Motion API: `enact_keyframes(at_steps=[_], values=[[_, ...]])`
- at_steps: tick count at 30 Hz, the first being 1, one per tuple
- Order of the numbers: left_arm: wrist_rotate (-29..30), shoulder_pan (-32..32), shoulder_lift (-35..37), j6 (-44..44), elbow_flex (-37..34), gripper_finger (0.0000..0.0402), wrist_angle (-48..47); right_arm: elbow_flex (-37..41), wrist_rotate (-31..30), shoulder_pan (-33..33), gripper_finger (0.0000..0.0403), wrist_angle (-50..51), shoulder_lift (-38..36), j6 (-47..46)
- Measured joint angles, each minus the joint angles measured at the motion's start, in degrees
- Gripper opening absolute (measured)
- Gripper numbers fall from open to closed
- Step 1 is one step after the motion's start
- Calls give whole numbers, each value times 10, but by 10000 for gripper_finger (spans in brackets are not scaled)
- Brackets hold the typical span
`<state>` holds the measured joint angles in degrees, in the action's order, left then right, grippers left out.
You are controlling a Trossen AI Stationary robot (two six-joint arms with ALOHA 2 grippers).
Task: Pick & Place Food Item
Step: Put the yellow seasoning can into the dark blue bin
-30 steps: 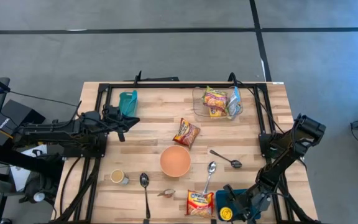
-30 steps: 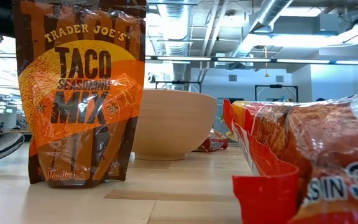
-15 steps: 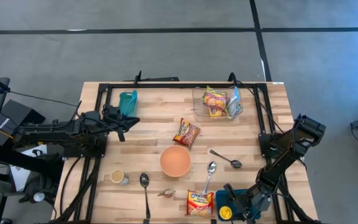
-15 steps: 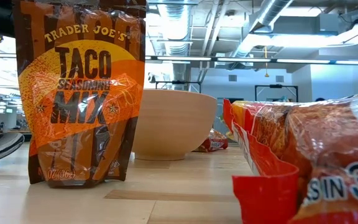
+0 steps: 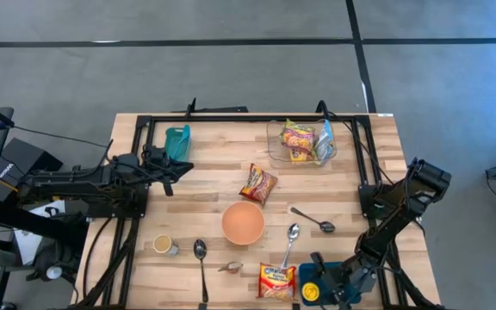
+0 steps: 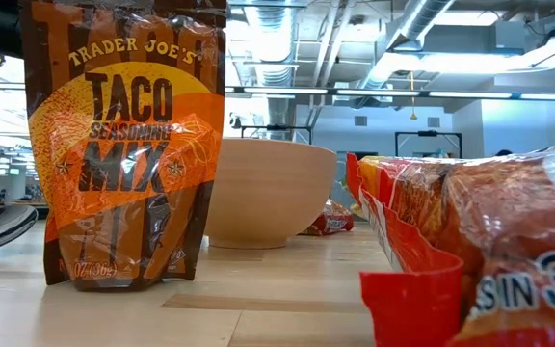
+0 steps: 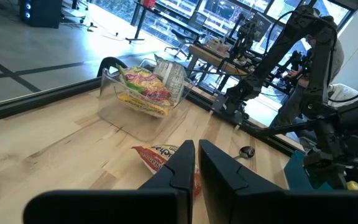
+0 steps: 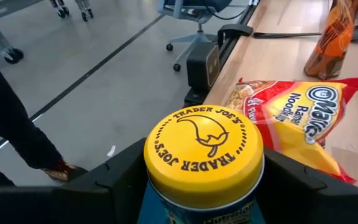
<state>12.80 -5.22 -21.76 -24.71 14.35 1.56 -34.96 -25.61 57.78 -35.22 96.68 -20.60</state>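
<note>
High view, looking straight down: a light wooden worktop (image 5: pixel 205 172) edged by a black metal frame, with a dark arm at each side. The left end effector (image 5: pixel 169 176) is raised near the left edge, its fingers pressed together and holding nothing. Just beyond it, by the far-left corner, stands a teal basket (image 5: pixel 177 140).

The right end effector (image 5: pixel 314 291) sits at the near-right corner of the worktop. In the right wrist view its fingers stand spread on either side of a jar with a yellow lid (image 8: pixel 204 155), printed with the Trader Joe's name; the fingers sit close to the jar, though whether they touch it cannot be told. Right beside the jar lies a red and yellow ramen packet (image 5: pixel 277 281).

A clear container (image 5: pixel 274 145) near the far-right corner holds a noodle packet (image 5: pixel 299 140) and a pale blue pouch (image 5: pixel 324 142). Near the middle lies a small orange snack packet (image 5: pixel 258 182), and just nearer than it an orange bowl (image 5: pixel 243 221). Three spoons lie along the near half: one (image 5: pixel 314 221) right of the bowl, one (image 5: pixel 289 241) pointing toward the ramen packet, one (image 5: pixel 201 263) left of centre. A small cup (image 5: pixel 164 244) stands near the left spoon. A taco seasoning packet (image 6: pixel 123 145) fills the left of the low view, standing upright.
</note>
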Motion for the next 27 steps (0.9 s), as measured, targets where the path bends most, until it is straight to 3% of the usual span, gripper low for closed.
enact_keyframes(at_steps=[27], values=[[0,0,0,0,0,16,0,0,-30,34,245,-4,0,71]])
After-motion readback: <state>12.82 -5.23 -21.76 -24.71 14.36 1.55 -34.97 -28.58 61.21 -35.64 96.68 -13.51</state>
